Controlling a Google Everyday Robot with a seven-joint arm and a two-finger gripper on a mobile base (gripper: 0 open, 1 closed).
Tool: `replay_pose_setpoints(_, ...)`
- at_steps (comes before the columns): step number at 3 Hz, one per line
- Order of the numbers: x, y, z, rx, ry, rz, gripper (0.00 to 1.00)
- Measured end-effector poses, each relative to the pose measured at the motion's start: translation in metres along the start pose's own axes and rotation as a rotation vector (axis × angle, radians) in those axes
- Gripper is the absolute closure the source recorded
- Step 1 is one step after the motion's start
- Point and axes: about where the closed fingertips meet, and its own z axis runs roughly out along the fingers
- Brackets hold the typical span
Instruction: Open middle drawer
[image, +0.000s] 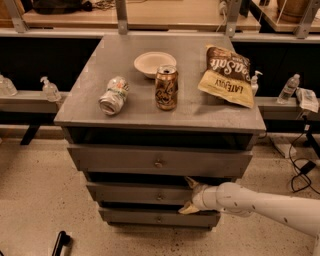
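1. On the near floor at left: a small black object (61, 242) on speckled flooring, cut off by the frame edge.
2. Low at the near right: a white arm (270, 202), slanting in from the right edge towards the front of a grey cabinet.
3. At the arm's tip: the gripper (187, 195), close against the right part of the middle drawer (135, 193). Claw released, fingers splayed wide, the upper one by the front's top edge and the lower one by its bottom edge. Cannot tell whether either touches the front.
4. Second of three grey fronts, that middle drawer, with a dark gap above it. Small round knob (160, 196) at its centre, just left of the gripper and apart from both fingers.
5. Beneath it: the bottom drawer (150, 217), narrowest front. Above it: the top drawer (115, 160), tallest and widest.
6. Up on the cabinet top (90, 107), nearest the front edge at left: a crushed can (114, 95) lying on its side.
7. Just right of that: a brown can (166, 87), upright.
8. Behind the brown can: a pale bowl (155, 64). Off to the right: a chip bag (226, 75), standing at a slant.
9. Beyond the cabinet, on low side ledges: a pump bottle (50, 89) at left and a water bottle (290, 88) at right.
10. Farthest back: a wooden table (165, 12) spanning the frame.
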Motion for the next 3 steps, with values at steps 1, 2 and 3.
replay_pose_setpoints(1, -0.005, 0.003, -0.009, 0.003, -0.041, -0.002, 0.56)
replay_pose_setpoints(2, -0.012, 0.009, -0.017, -0.017, -0.069, -0.016, 0.80)
replay_pose_setpoints(3, -0.011, 0.041, -0.033, -0.069, -0.175, 0.012, 1.00)
